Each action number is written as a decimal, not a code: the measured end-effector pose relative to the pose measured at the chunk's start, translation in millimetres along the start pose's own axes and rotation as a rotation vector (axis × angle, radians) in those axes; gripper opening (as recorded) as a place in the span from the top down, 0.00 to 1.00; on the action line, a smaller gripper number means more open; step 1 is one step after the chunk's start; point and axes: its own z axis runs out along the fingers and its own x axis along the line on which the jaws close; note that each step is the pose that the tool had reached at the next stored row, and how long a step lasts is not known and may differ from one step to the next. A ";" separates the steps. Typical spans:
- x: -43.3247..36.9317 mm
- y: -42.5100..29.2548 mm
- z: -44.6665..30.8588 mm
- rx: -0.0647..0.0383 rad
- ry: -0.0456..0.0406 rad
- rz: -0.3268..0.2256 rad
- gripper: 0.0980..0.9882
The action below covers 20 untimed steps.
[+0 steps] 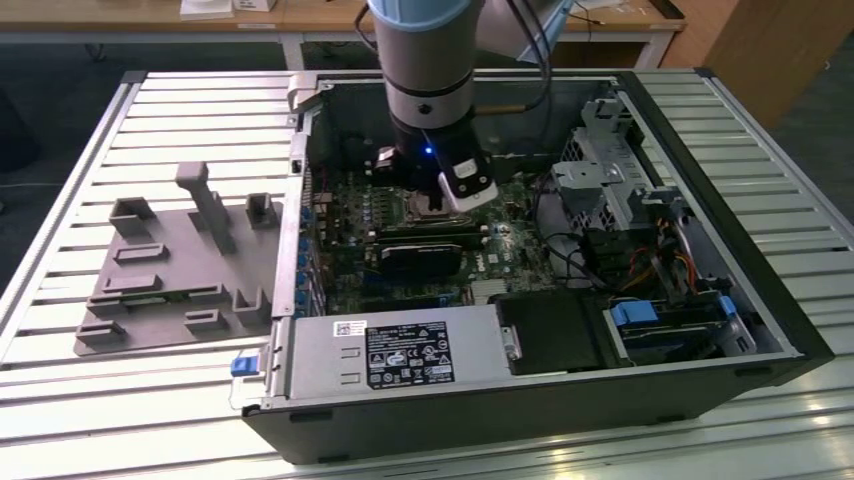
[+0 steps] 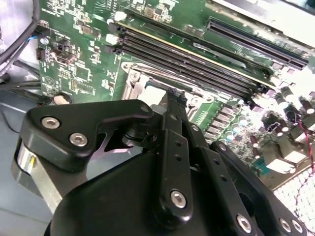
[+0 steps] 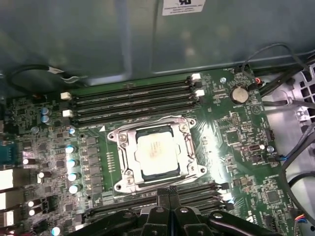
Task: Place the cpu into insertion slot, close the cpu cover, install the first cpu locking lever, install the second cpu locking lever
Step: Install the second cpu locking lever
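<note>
Slatted metal tabletop [image 1: 80,400] is carrying an open computer case [image 1: 747,330], and a grey plastic jig [image 1: 174,270] is lying just beside the case, on the exterior view's left. Inside the case a green circuit board [image 3: 236,142] is lying flat, with a silver power supply box [image 1: 387,355] near its front edge and a bundle of cables [image 1: 587,250] beside it on the exterior view's right.

The cpu [image 3: 156,155] is sitting in the insertion slot [image 3: 129,173] in the middle of the board, its silver-grey face looking up. The cpu cover [image 3: 184,157] is lying closed around it, so the chip is showing through the window of the frame. Long black memory slots [image 3: 133,101] are running along both sides of the socket.

The arm [image 1: 424,70] is reaching down into the case, and the gripper [image 3: 169,190] is hanging just beside the socket, by the nearer row of memory slots. Its two black fingers [image 3: 163,194] are standing together, side by side, holding nothing. In the second wrist view the fingertip [image 2: 175,96] is pointing at the corner of the socket frame.
</note>
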 end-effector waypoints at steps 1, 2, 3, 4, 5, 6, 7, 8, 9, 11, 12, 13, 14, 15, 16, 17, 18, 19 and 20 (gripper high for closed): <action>-0.7 0.8 0.3 0.003 -0.0002 0.000 1.00; -1.4 1.8 0.5 0.008 -0.0006 -0.001 1.00; -2.0 3.0 0.9 0.014 -0.0013 -0.001 1.00; -2.6 4.4 1.3 0.021 -0.0021 -0.002 1.00; -3.2 5.7 1.5 0.027 -0.0028 -0.003 1.00; -3.7 7.3 2.0 0.033 -0.0037 -0.004 1.00; -4.1 8.7 2.4 0.039 -0.0045 -0.004 1.00; -4.4 10.4 2.9 0.044 -0.0053 -0.005 1.00; -4.6 12.0 3.3 0.049 -0.0062 -0.006 1.00; -4.6 15.4 4.0 0.059 -0.0078 -0.007 1.00; -4.6 17.3 4.5 0.064 -0.0088 -0.007 1.00; -4.5 19.1 4.9 0.069 -0.0098 -0.008 1.00; -4.4 20.9 5.4 0.074 -0.0107 -0.009 1.00; -4.3 22.7 5.7 0.079 -0.0116 -0.009 1.00; -4.2 24.9 6.2 0.085 -0.0127 -0.010 1.00; -4.0 27.1 6.8 0.093 -0.0141 -0.011 1.00; -3.8 30.2 7.5 0.104 -0.0160 -0.012 1.00; -3.7 32.1 8.0 0.110 -0.0171 -0.013 1.00; -3.6 34.0 8.4 0.115 -0.0180 -0.014 1.00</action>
